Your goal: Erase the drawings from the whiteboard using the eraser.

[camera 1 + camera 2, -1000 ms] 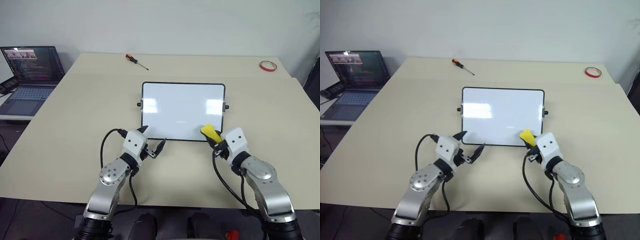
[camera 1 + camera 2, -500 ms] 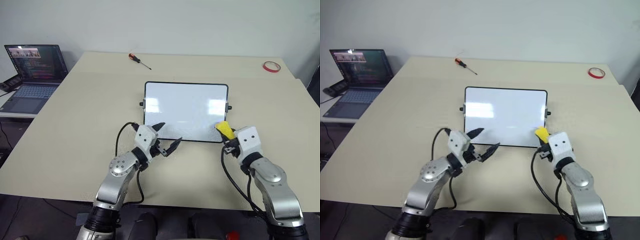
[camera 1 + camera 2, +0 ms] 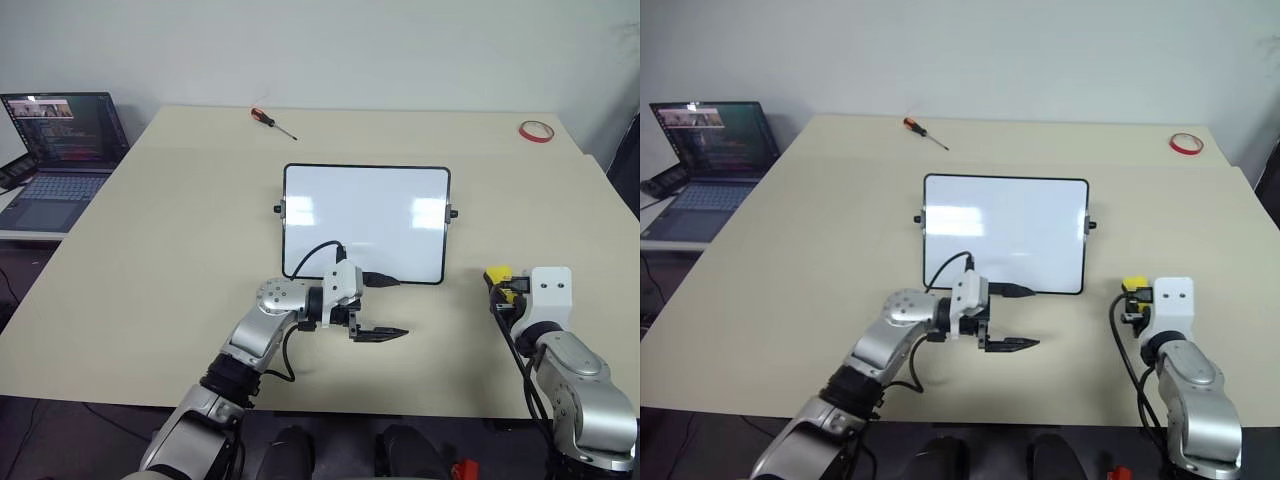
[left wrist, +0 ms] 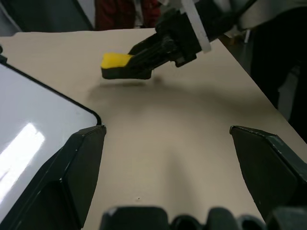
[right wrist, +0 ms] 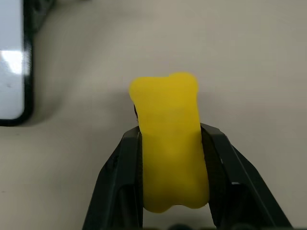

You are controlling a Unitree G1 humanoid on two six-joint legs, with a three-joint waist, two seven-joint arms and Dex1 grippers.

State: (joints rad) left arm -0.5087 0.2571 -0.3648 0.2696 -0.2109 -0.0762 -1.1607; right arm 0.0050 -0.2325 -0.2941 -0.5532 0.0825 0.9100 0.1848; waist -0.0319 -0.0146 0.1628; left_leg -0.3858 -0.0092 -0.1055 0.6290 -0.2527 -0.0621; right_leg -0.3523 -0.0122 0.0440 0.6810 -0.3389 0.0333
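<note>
The whiteboard [image 3: 365,222] is lying flat in the middle of the table [image 3: 150,240], and its glossy face is looking clean from the head camera, with no red drawings readable on it, so the erasing is probably finished or close to it, though very faint strokes could be hiding under the glare. The right gripper [image 3: 497,281] is sitting off the board's right side, over bare tabletop, its fingers pinching the eraser [image 3: 497,273]. The left gripper [image 3: 379,333] is hovering just in front of the board's near edge, pointing across toward the right arm, with its jaws standing wide and carrying nothing. What seems left is a last check of the surface and setting the eraser down. The right wrist camera is showing the grip clearly, a black finger on each long side of the yellow block, while the left wrist camera is giving a side look at the eraser's black underside held just above the table beyond the board's rounded corner
</note>
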